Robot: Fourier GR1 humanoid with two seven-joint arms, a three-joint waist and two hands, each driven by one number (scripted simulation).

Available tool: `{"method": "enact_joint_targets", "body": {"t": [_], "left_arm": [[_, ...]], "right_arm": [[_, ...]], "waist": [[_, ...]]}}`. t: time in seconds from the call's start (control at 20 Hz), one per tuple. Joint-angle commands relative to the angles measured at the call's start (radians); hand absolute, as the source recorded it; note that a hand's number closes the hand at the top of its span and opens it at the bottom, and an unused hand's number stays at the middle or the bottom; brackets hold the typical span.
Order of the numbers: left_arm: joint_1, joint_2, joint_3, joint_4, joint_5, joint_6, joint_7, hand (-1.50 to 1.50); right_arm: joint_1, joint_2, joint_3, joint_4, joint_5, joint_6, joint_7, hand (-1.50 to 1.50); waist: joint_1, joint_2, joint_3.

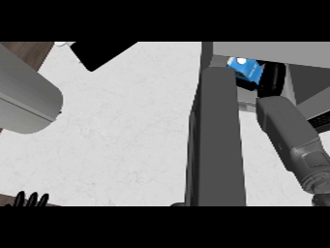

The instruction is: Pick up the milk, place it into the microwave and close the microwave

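Far left, a rounded grey body point(14, 104) hanging over the white table point(125, 131). Low at the left edge, the left hand point(26, 199), at rest, fingers straight and spread upward, nothing in them. Right of centre, the microwave door point(216, 140) swung open and seen edge-on as a tall dark slab. Just beyond it, inside the microwave point(267, 48), the milk point(245, 69), a blue carton. Against its right side, the right hand point(271, 77), seemingly curled round the carton. Below, the grey forearm point(296, 140) slanting down toward the lower right corner.
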Motion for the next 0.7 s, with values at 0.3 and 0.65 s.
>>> {"method": "enact_joint_targets", "body": {"t": [0.3,0.65], "left_arm": [[-0.043,-0.002,0.003,0.018,-0.008,-0.002,0.000,-1.50],[-0.082,0.003,0.004,0.045,-0.016,-0.003,0.013,-1.50]], "right_arm": [[0.104,-0.093,0.045,0.169,0.090,-0.333,0.219,-1.50],[0.010,-0.019,0.186,0.164,0.226,-0.225,0.276,-1.50]], "waist": [[0.007,0.045,-0.018],[0.060,0.014,0.000]]}}
